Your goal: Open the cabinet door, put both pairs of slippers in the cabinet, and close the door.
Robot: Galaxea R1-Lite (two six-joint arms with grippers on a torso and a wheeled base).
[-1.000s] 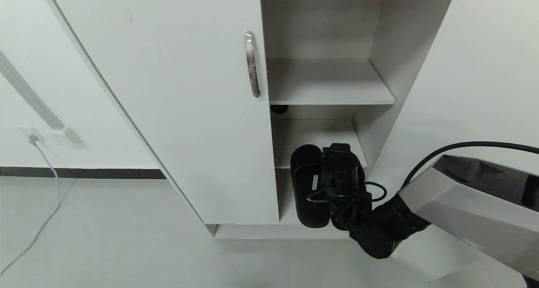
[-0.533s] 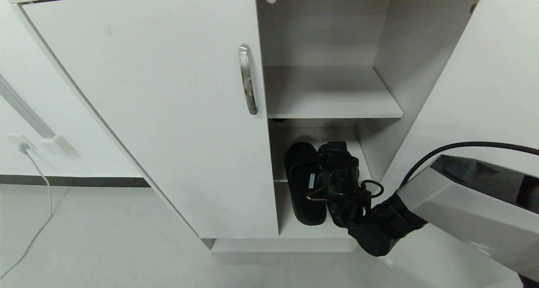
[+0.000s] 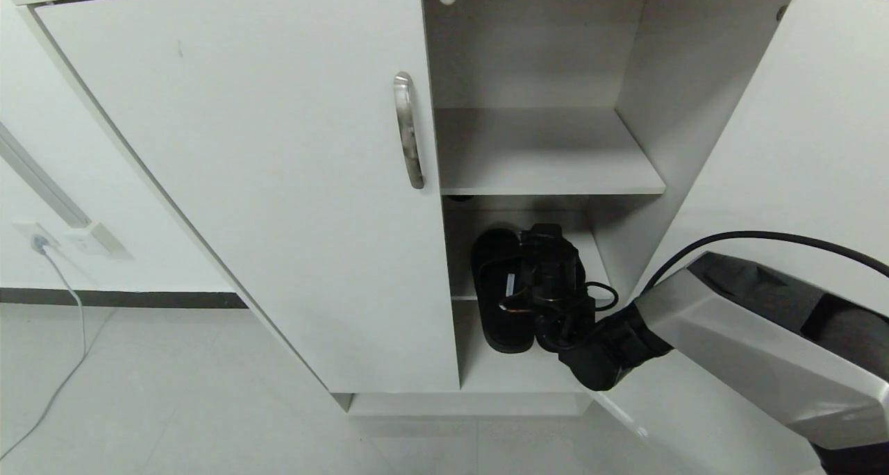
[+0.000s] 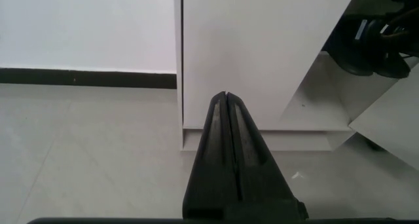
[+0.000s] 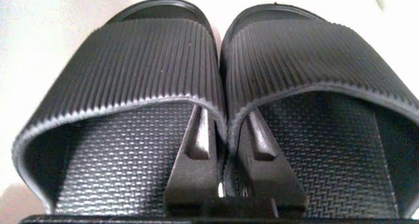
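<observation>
A pair of black slippers (image 3: 499,291) hangs side by side, toes inward, in the lower part of the open white cabinet (image 3: 549,176). My right gripper (image 3: 550,280) is shut on them. In the right wrist view its fingers (image 5: 200,142) reach under the ribbed straps and pinch the two touching inner edges of the slippers (image 5: 150,60). I cannot tell whether the soles rest on a shelf. My left gripper (image 4: 226,99) is shut with nothing in it, low over the floor in front of the cabinet's base. The slippers (image 4: 366,50) show past it.
The cabinet's left door (image 3: 278,183) is closed and carries a metal handle (image 3: 408,131). The right door (image 3: 799,142) stands swung open beside my right arm. The upper shelf (image 3: 542,155) is bare. A wall socket with a cable (image 3: 40,242) is at far left, above pale floor tiles (image 3: 173,426).
The head camera tilted up between the first two frames. Since then my right arm has pushed the slippers farther into the cabinet's lower part.
</observation>
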